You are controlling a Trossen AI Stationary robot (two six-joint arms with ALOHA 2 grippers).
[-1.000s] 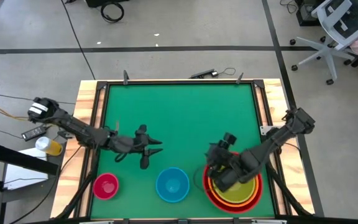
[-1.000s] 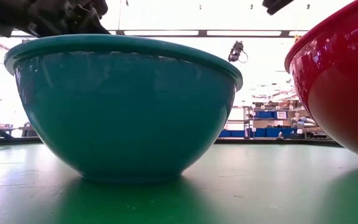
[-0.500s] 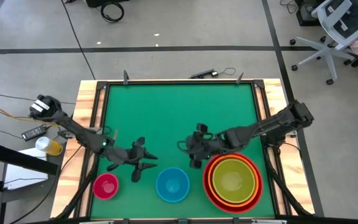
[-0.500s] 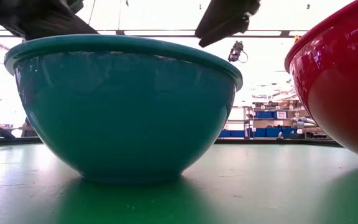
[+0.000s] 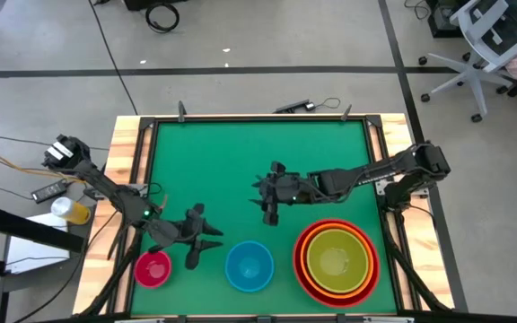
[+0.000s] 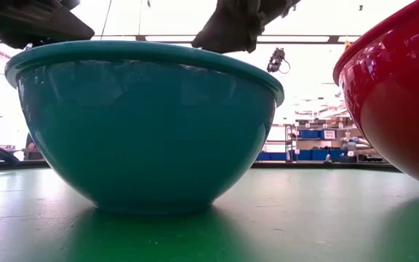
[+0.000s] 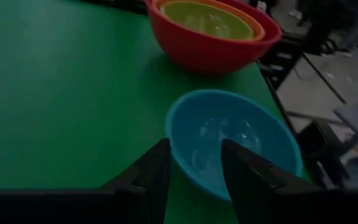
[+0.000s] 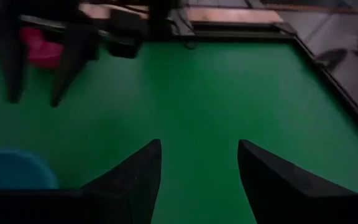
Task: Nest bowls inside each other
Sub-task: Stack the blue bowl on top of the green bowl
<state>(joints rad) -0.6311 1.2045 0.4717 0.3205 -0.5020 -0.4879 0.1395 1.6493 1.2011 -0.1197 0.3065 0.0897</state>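
Near the table's front edge a blue bowl (image 5: 249, 266) rests on its base on the green mat. Left of it is a small pink bowl (image 5: 153, 268). To its right a yellow-green bowl (image 5: 334, 260) sits inside an orange one, which sits inside a red bowl (image 5: 302, 269). My left gripper (image 5: 203, 251) hovers open between the pink and blue bowls; in its wrist view its fingers (image 7: 157, 171) frame the blue bowl's rim (image 7: 185, 118) without touching it. My right gripper (image 5: 263, 205) hangs open over bare mat, beyond the blue bowl.
A wooden frame (image 5: 128, 170) borders the green mat (image 5: 258, 152), which has free room across its middle and far half. Off the table's left side lie a yellow cup and small items (image 5: 70, 211). An office chair (image 5: 492, 45) stands on the floor at the far right.
My right gripper has swung from above the red, orange and yellow-green stack toward the table's left and far side, turning to point leftward, and stays open. My left gripper has moved toward the near edge, closer to the gap between the pink and blue bowls. No bowl has moved.
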